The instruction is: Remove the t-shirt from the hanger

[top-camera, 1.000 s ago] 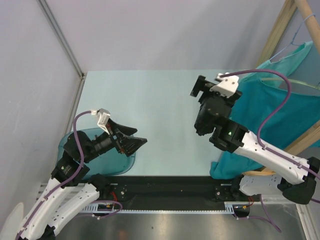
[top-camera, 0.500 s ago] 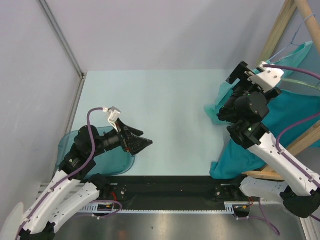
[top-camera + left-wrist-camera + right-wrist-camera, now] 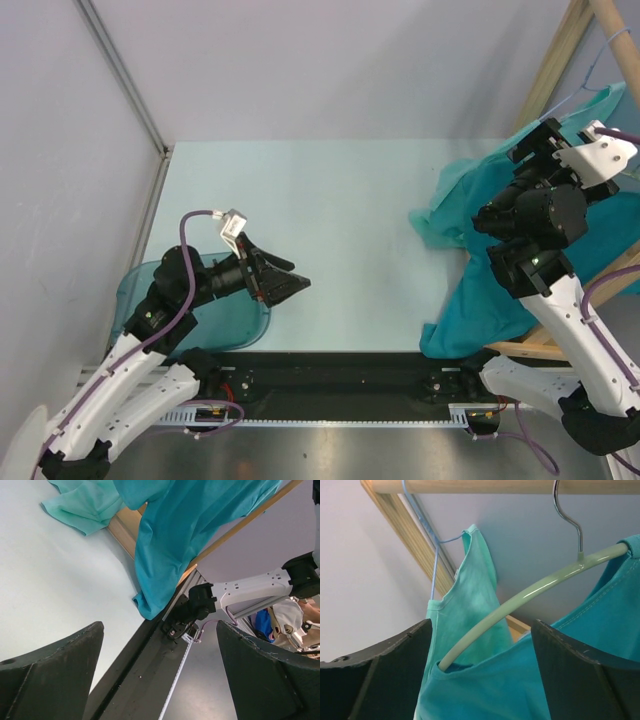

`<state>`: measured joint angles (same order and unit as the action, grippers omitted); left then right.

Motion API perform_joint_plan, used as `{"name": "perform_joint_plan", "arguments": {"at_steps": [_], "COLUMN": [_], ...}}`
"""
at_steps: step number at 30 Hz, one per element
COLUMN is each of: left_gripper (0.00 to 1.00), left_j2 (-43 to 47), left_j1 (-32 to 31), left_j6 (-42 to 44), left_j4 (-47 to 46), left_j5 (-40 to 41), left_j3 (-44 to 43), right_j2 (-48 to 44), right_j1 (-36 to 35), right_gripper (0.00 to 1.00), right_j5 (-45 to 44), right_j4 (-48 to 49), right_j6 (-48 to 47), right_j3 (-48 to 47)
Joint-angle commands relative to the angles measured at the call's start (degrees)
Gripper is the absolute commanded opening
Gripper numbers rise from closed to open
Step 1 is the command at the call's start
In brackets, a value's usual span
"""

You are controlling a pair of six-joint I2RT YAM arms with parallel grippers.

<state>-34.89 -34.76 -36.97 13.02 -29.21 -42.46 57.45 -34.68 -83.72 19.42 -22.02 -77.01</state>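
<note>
A teal t-shirt (image 3: 520,680) hangs on a pale green hanger (image 3: 520,605), whose metal hook (image 3: 568,515) is over a wooden rod (image 3: 495,486). In the top view the t-shirt (image 3: 480,300) drapes down from the rack at the right. My right gripper (image 3: 481,625) is open and empty, its jaws either side of the hanger's bare left arm, a little short of it. In the top view it (image 3: 530,152) is raised beside the rack. My left gripper (image 3: 295,277) is open and empty, held above the table's near left, and it points at the shirt (image 3: 185,530).
A lighter green garment (image 3: 470,605) hangs on a thin blue hanger (image 3: 434,565) to the left of the t-shirt. Its lower part lies on the table (image 3: 440,215). A wooden rack frame (image 3: 560,60) stands at the right. A translucent teal bin (image 3: 135,290) sits under the left arm.
My right arm has swung right and up from over the table's middle to the rack, still open. My left gripper has shifted slightly right and stays open.
</note>
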Motion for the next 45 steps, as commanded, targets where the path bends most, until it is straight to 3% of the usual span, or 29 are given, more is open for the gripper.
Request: {"name": "perform_joint_plan", "arguments": {"at_steps": [1, 7, 14, 18, 26, 35, 40, 45], "left_gripper": [1.0, 1.0, 1.0, 1.0, 0.99, 1.0, 0.99, 0.99], "left_j2": [-0.5, -1.4, -2.4, -2.9, -4.7, -5.2, -5.5, -5.8], "left_j1": [-0.2, -0.1, -0.1, -0.1, -0.1, -0.1, -0.1, -0.1], "left_j6": [-2.0, -2.2, -2.4, -2.5, -4.1, -4.0, -4.4, -4.1], "left_j4": [-2.8, -2.6, -2.6, -2.6, -5.7, -6.4, -7.1, -6.8], "left_j5": [-1.7, -2.0, -2.3, -2.3, -3.7, -3.7, -4.4, -4.4], "left_j3": [0.4, -0.6, -1.8, -1.8, -1.0, -0.5, -0.6, -0.8], "right_j2": [0.4, 0.6, 0.1, -0.1, 0.3, -3.0, -5.3, -8.8], "right_j1": [2.4, 6.4, 13.0, 16.8, 17.9, 17.0, 15.2, 13.8], "right_gripper": [0.82, 0.8, 0.79, 0.63, 0.43, 0.13, 0.12, 0.08], "right_j5": [2.2, 2.3, 5.6, 9.7, 15.4, 22.5, 31.7, 40.6], "right_j4": [-4.2, -14.3, -17.7, -21.5, -31.4, -38.3, -40.9, -45.3], "right_j6": [4.2, 17.9, 24.8, 29.8, 39.0, 41.1, 40.7, 46.4], "right_j3": [-2.9, -4.6, -3.1, -3.2, -6.4, -8.5, -9.3, -9.6]}}
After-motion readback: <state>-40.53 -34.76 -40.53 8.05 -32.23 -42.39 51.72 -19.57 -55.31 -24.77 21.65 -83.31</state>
